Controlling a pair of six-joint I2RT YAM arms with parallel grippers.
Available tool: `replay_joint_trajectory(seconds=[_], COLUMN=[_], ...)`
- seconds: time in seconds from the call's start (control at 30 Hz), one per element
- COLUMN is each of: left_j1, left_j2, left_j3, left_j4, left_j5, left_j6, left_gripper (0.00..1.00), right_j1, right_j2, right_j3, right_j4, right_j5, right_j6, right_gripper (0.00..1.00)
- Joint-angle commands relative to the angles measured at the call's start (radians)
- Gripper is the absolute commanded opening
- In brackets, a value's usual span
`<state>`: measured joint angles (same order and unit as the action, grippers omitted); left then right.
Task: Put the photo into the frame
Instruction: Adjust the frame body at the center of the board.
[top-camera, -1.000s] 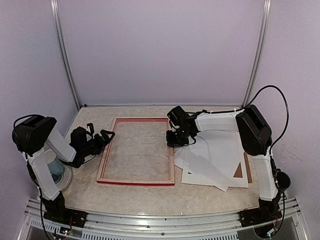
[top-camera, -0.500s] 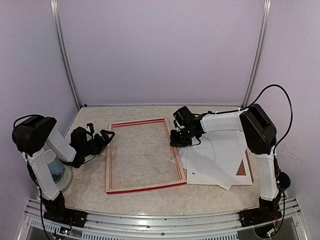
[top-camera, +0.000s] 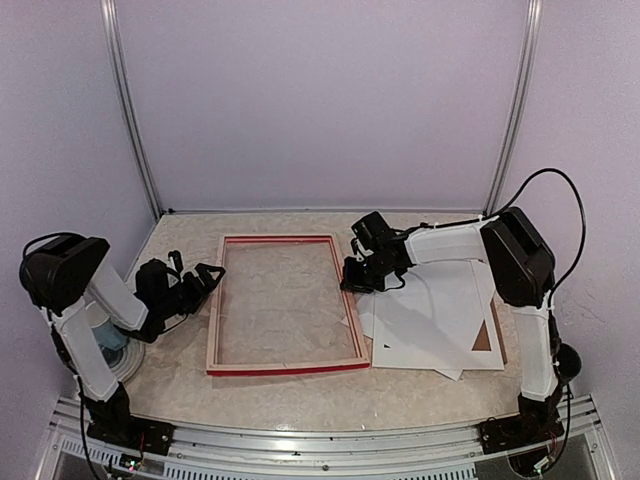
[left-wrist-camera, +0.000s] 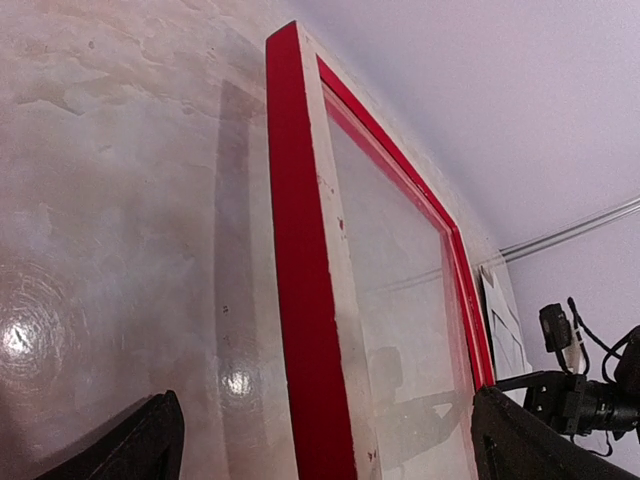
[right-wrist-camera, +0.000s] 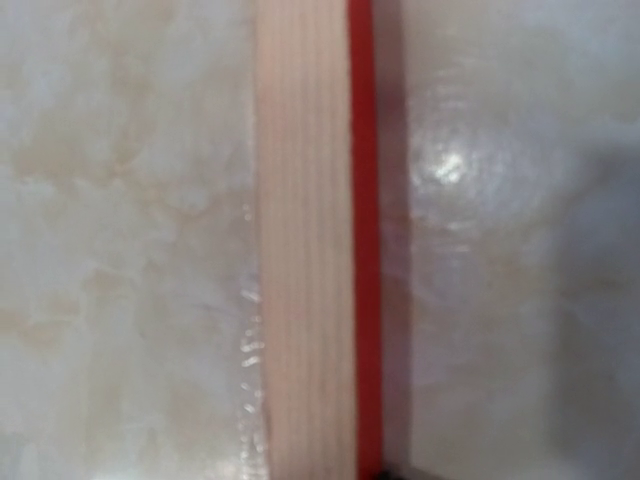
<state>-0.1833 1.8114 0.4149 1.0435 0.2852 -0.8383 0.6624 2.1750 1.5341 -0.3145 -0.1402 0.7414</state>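
Standing there, I saw the frame (top-camera: 285, 305) lying flat on the marbled table (top-camera: 290, 390) with its pale wood back up, a thin line of red showing along its edges and the table visible through the clear pane. The left gripper (top-camera: 205, 279) hung low just outside the frame's left rail with its jaws spread wide. From its own camera the two dark fingertips (left-wrist-camera: 150, 445) sat far apart, and the red-edged rail (left-wrist-camera: 310, 330) ran away straight ahead of the gap between them, untouched. The right gripper (top-camera: 358, 276) was down on the opposite long rail, near the middle of its length. Its wrist camera looked straight onto a strip of that pale wood (right-wrist-camera: 305, 250) with the red edge beside it, but the fingers were out of that view and hidden from above. I could not tell whether the jaws were clamped on the rail or only resting at it. Behind those jaws, under the right forearm, several white sheets (top-camera: 430, 315) lay fanned and overlapping just beside the frame, with a brown panel (top-camera: 478, 342) peeking out at their near side. No printed face showed, so I could not say which sheet was the photo. Nothing lay inside the frame.
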Motion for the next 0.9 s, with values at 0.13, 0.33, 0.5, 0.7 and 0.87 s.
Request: replay_joint_trajectory(seconds=[0.13, 0.33, 0.5, 0.7, 0.87], left_j1=[0.004, 0.002, 0.002, -0.009, -0.019], left_j2=[0.119, 0.187, 0.237, 0.283, 0.271], left_j3=[-0.022, -0.016, -0.017, -0.005, 0.002], left_j4=[0.224, 0.345, 0.494, 0.629, 0.638], left_j5=[0.188, 0.260, 0.312, 0.365, 0.381], left_j6=[-0.117, -0.183, -0.250, -0.307, -0.296], left_gripper=[0.99, 0.98, 0.91, 0.81, 0.75], right_j1=[-0.014, -0.015, -0.017, -0.020, -0.023], right_j2=[-0.060, -0.058, -0.057, -0.052, -0.039], right_j3=[-0.033, -0.049, -0.059, -0.079, -0.083], right_j4=[0.115, 0.146, 0.172, 0.213, 0.226], right_j5=[-0.096, -0.108, -0.109, -0.120, -0.131], right_j6=[0.052, 0.054, 0.048, 0.039, 0.035], right_gripper=[0.04, 0.04, 0.05, 0.05, 0.06])
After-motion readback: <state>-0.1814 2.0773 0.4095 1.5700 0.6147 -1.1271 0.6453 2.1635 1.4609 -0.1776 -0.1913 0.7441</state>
